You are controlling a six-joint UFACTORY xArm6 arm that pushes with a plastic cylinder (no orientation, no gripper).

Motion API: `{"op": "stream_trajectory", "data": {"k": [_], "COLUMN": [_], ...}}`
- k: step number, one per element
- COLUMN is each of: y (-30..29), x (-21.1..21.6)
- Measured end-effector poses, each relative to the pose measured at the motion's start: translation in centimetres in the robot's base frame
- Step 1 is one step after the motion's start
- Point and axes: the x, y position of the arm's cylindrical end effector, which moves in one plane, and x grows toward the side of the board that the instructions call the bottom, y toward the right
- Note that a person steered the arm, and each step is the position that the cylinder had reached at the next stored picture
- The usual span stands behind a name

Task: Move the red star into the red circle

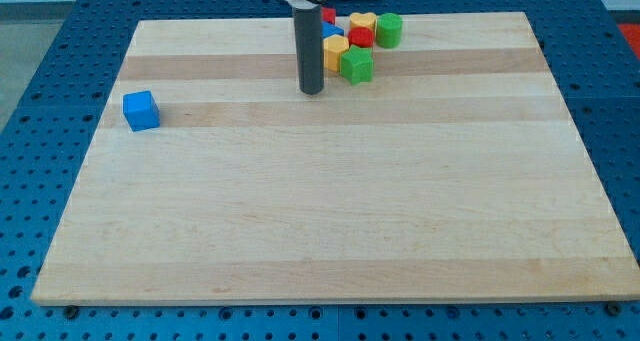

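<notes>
Camera view puts my tip (pixel 312 89), bare and holding nothing, just left of the top-centre cluster, where the red star (pixel 328 16) hides behind the rod; next I'd nudge it toward the red circle (pixel 361 37).

Partly hidden blocks at the view's top

The rod (pixel 311 41) covers part of a red block (pixel 328 16) and a blue block (pixel 329 30); their shapes are unclear.

cluster of blocks (pixel 355 43) at top centre of board (pixel 330 231) | tip (pixel 312 89) just left of cluster, at its lower-left edge | cube (pixel 141 111) alone at upper left, well apart from cluster and tip
</notes>
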Motion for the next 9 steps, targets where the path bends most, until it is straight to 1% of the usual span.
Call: {"op": "stream_trajectory", "data": {"k": [1, 2, 5, 6, 7, 9], "y": [-2.4, -4.1, -4.7, -4.7, -4.6, -2.5], "x": [-1.0, -3.6, -12.7, -14.7, -14.9, -14.9]}}
